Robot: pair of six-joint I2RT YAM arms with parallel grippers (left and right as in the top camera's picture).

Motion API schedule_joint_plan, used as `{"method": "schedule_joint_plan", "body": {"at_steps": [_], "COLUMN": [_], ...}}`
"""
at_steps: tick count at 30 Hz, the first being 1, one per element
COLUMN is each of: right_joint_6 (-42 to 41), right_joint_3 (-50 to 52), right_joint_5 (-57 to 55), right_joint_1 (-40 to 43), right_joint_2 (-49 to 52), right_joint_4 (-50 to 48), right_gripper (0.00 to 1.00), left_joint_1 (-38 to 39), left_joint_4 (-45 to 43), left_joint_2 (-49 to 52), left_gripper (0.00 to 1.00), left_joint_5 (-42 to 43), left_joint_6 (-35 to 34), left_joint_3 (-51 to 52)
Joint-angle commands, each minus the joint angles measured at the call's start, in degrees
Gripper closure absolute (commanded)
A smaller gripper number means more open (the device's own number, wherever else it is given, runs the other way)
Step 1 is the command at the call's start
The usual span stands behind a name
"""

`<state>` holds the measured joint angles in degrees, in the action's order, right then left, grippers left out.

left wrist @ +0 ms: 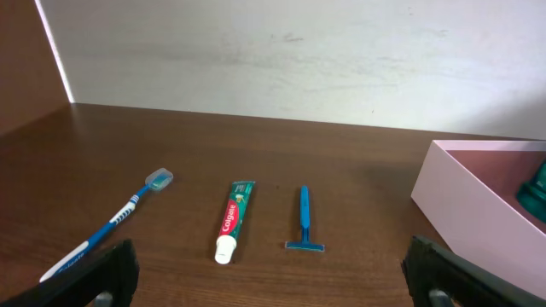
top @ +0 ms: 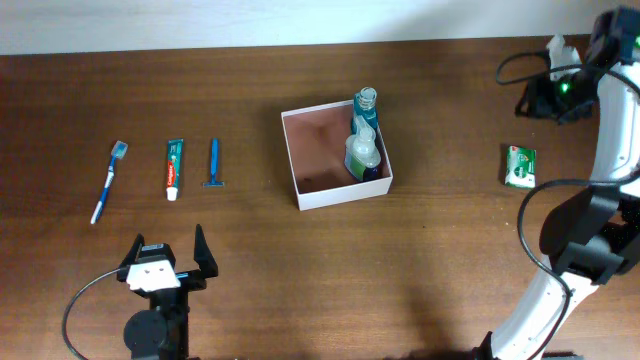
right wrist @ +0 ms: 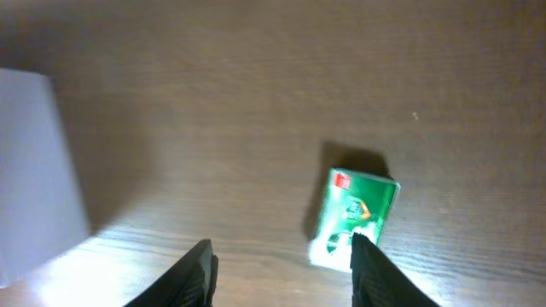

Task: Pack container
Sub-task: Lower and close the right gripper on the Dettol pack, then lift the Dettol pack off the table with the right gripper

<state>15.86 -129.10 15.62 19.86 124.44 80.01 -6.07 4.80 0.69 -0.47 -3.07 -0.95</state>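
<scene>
Hovering above green packet [right wrist: 354, 219] with right end effector [right wrist: 283, 271] parted; held raised with left end effector [left wrist: 273, 286] parted, container [left wrist: 474, 205] well apart.

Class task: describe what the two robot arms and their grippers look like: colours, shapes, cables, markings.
Left arm: black, white block behind the left gripper, looping black cable. Right arm: curved white links, black joints, black cable, green light near the wrist. Right gripper, like the left: two black fingers.

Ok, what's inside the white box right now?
Two bottles lie along the container's right-hand wall: a teal bottle and a pale bottle. The rest of its floor is bare; anything beneath the bottles is hidden.
</scene>
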Motion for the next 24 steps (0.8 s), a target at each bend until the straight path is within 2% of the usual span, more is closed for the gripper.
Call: {"method": "schedule_joint_plan", "body": {"at_steps": [1, 5, 12, 15, 17, 20, 24], "right_joint_6": [-0.3, -0.5, -12.0, -11.9, -11.8, -11.6, -11.7], "right_joint_3": [-4.9, -3.7, 7.5, 13.0, 16.7, 20.8, 21.3], "right_joint_5": [2.5, -2.3, -14.6, -15.0, -15.1, -15.0, -15.0], "right_joint_1": [-2.7, -3.5, -3.2, -3.0, -2.7, -1.2, 1.0], "right_joint_2": [-0.6, -0.2, 0.9, 1.9, 3.0, 5.3, 7.4], "right_joint_4": [1.6, 1.2, -6.7, -11.7, -14.7, -16.7, -16.4], "right_gripper": [0.55, 0.52, 0.50, 0.36, 0.32, 0.30, 0.30], "left_joint_1": [0.0, 0.0, 0.0, 0.0, 0.0, 0.0, 0.0], "left_joint_4": [-0.1, -0.1, -0.1, -0.1, -0.1, -0.1, -0.1], "left_joint_2": [-0.4, -0.4, -0.4, -0.4, -0.4, -0.4, -0.4], "left_gripper": [0.01, 0.01, 0.01, 0.01, 0.01, 0.01, 0.01], "left_joint_5": [-0.4, -0.4, -0.4, -0.4, -0.4, -0.4, -0.4], "left_joint_6": [-0.5, -0.5, -0.5, -0.5, -0.5, -0.5, -0.5], "left_joint_3": [0.4, 0.4, 0.4, 0.4, 0.4, 0.4, 0.4]}}
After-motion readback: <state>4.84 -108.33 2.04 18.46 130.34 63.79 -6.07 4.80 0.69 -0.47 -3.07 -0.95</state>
